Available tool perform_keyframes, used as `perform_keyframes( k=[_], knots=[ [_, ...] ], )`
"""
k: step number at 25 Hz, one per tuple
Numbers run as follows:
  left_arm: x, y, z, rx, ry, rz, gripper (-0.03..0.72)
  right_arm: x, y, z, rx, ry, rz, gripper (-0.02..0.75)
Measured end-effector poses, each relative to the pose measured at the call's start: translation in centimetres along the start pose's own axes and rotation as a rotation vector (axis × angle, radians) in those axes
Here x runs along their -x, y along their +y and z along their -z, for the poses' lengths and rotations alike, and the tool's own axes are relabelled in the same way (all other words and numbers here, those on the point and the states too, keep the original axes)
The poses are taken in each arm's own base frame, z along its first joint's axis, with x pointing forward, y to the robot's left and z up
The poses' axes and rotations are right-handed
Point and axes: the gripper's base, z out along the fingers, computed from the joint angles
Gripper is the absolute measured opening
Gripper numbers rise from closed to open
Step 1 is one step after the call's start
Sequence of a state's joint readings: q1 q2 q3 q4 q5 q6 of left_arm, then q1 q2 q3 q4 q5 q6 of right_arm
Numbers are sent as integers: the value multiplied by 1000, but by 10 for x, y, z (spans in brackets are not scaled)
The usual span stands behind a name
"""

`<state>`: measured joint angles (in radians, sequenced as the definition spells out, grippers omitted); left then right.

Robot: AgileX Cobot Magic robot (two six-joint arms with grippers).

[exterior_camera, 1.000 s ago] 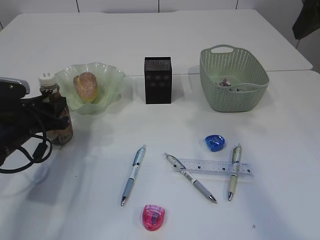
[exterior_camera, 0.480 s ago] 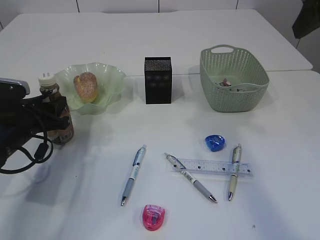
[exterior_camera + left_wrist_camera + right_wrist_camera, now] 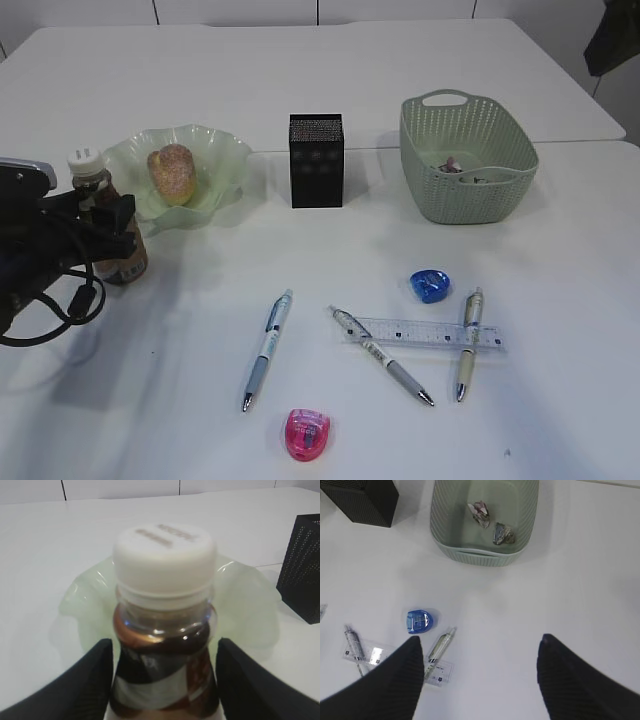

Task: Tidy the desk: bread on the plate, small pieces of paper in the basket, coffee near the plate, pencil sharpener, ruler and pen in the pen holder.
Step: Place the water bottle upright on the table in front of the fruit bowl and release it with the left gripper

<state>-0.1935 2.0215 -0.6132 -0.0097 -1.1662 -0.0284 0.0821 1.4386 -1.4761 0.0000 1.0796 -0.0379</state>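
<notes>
The coffee was seen upright on the desk at approx. 8 o'clock of the plate, just beside its rim. In the left wrist view the left claw was spread, w/ a finger on each side of the bottle and a narrow gap shown btwn. each finger and the label, so no pinch was seen. The white cap was on. The bread was lying in the plate.

The pen holder was standing at 3 o'clock of the plate, apart from it; the basket was farther on at 3 o'clock. Two crumpled paper bits were seen in the basket in the right wrist view. The right claw was held spread above the desk, nothing btwn. its fingers; it could be seen at the top right edge of the exterior view.

On the near desk the ruler was lying flat, crossed by a grey pen at its left end and a pale green pen near its right end. A blue pencil sharpener was at approx. 12 o'clock of the ruler, close by. A blue pen was lying at 9 o'clock of the ruler, apart, and a pink pencil sharpener at approx. 5 o'clock of that pen.
</notes>
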Motion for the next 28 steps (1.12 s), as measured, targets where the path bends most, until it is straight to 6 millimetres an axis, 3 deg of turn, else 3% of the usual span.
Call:
perform_keyframes(
  k=[8,28],
  knots=[
    [1,0,0,1,4,1,459,0,0,0,0,-2,0,551],
    [69,-4,17,-24,-130,-10,462,0,0,0,0,4,0,551]
  ],
)
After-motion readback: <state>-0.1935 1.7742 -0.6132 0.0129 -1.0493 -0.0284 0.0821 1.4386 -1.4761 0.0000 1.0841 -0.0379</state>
